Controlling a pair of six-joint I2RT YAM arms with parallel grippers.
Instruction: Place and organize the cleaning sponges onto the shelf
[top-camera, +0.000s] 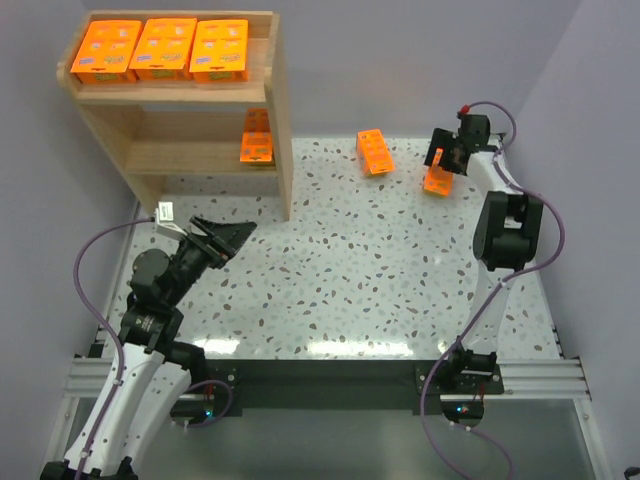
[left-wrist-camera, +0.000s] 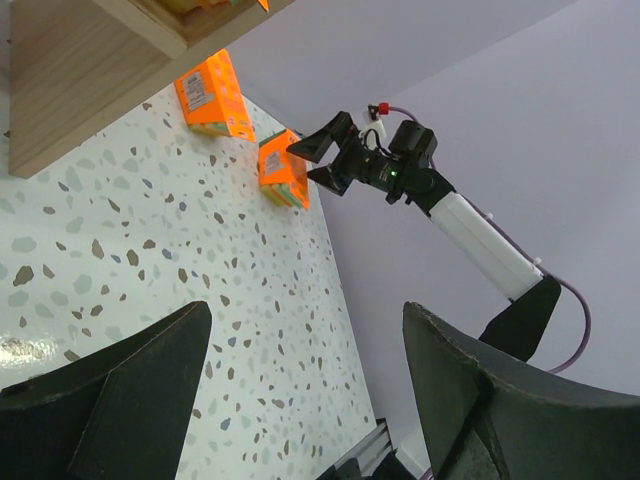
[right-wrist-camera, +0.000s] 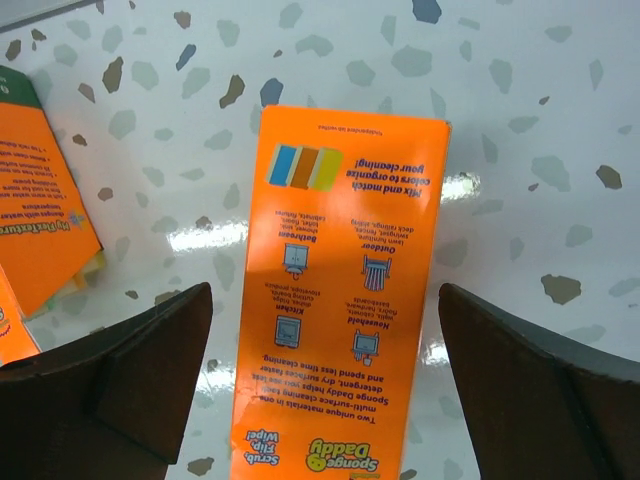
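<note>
Three orange cleaning sponges lie side by side on the top tier of the wooden shelf. A fourth pack is at the right end of the lower tier. A fifth lies flat on the table at the back. The sixth lies on the table under my right gripper, which is open, its fingers wide on either side and apart from the pack. My left gripper is open and empty near the shelf's front corner, above bare table.
The speckled white table is bounded by lilac walls at the left, back and right. In the right wrist view, the edge of another orange pack shows at the left. The left wrist view shows the shelf's side and the right arm.
</note>
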